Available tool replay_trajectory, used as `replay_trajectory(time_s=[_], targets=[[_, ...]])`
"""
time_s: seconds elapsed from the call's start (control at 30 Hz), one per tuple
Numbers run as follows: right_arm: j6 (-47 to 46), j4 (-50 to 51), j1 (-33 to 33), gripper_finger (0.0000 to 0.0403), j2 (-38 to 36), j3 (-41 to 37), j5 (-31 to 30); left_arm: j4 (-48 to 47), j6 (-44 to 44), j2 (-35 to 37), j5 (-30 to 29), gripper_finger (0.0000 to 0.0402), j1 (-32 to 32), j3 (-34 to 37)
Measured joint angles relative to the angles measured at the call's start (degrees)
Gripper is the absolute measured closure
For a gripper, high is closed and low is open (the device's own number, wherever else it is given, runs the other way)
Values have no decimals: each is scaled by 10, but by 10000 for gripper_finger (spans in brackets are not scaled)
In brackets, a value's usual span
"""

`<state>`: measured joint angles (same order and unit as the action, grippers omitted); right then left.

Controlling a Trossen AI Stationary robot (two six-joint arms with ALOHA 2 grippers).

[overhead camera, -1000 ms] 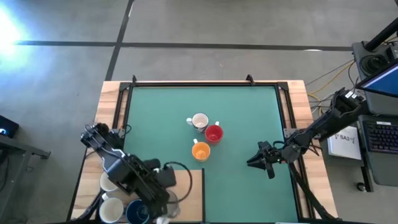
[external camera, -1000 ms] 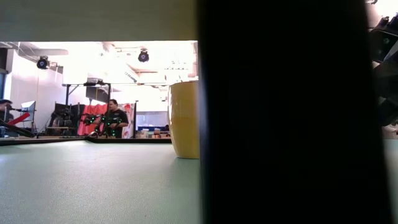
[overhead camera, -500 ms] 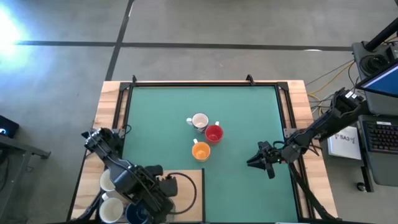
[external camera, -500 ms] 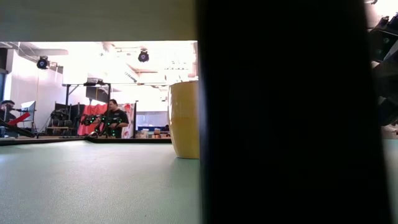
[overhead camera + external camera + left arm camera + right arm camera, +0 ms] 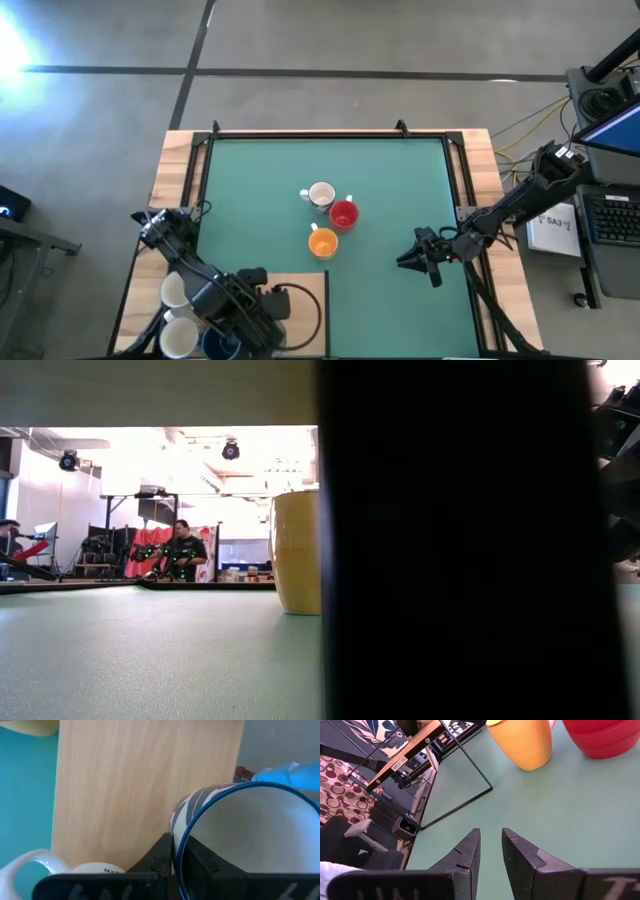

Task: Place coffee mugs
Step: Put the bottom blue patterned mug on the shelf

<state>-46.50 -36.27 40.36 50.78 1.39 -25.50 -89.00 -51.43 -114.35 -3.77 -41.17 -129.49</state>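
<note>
Left gripper [image 5: 172,857] is clamped on the rim of the grey-patterned white mug with a blue rim [image 5: 240,840], one finger inside the white interior, one outside, down at the near-left corner over the wooden board [image 5: 145,785]. It is coming down near the white mugs [image 5: 175,292], so keep lowering it straight down or you'll likely knock a neighbour; a white handle [image 5: 25,865] is just beside the jaws. A rim pinch lets the mug swing, so I'd move slowly and keep it upright. Lower it onto the wooden board, not the centre of the green mat [image 5: 400,200], where the orange mug [image 5: 322,242], red mug [image 5: 344,214] and a white mug [image 5: 320,195] stand close together. Set down on the board, handle clear, then let go. Right gripper [image 5: 490,847] hovers low over the mat's right side, fingers slightly parted, holding nothing.
</note>
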Motion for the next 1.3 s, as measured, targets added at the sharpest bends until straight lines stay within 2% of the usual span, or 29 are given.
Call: replay_trajectory(time_s=[0.3, 0.67, 0.97, 1.3], targets=[[0, 0, 0, 335, 0, 0, 0, -5, -18, -4, 2, 386, 1, 0], [0, 0, 0, 335, 0, 0, 0, -11, -35, -4, 2, 366, 2, -2], [0, 0, 0, 335, 0, 0, 0, -10, -53, -4, 2, 365, 2, -29], [0, 0, 0, 335, 0, 0, 0, -10, -63, 5, -1, 364, 12, -29]])
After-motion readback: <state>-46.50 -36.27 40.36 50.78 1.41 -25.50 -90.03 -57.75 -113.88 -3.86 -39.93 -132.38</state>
